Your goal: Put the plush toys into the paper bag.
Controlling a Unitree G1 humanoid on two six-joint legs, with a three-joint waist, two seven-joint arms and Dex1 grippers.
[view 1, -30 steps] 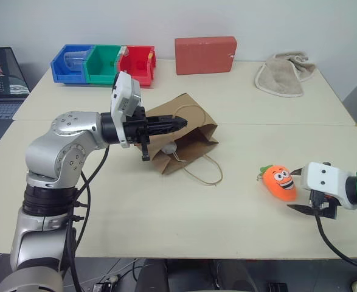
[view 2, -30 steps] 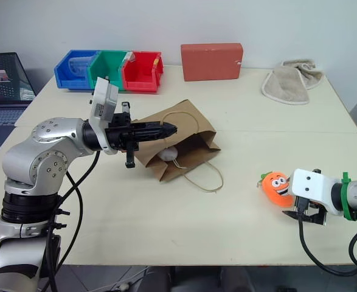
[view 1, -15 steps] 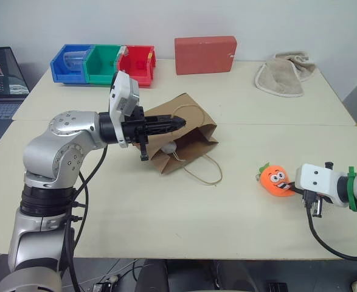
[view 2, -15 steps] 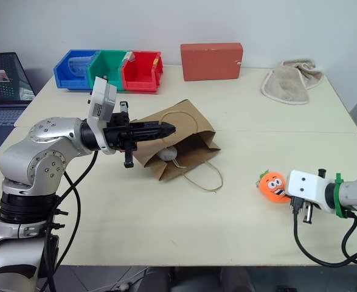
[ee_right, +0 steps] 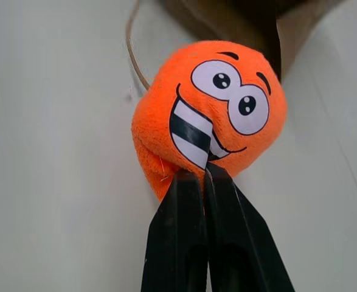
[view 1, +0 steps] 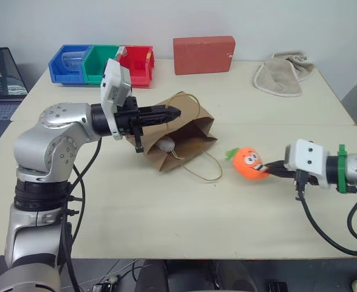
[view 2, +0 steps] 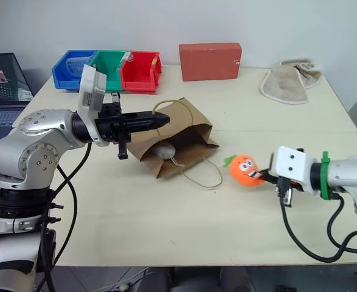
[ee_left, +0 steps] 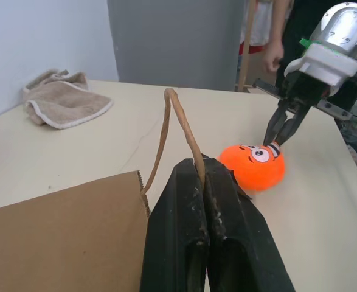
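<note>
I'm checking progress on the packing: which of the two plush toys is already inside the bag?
The white egg toy, lying in the mouth of the paper bag. The orange carrot is outside it, pinched by the right gripper.

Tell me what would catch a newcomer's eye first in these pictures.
The orange carrot toy with its grinning face stands out, pinched in the right hand just right of the paper bag at the table's middle. Next, the left hand holds one of the bag's handles up at the mouth, with the white egg toy lying inside. Along the far edge sit blue, green and red bins and a red block.
</note>
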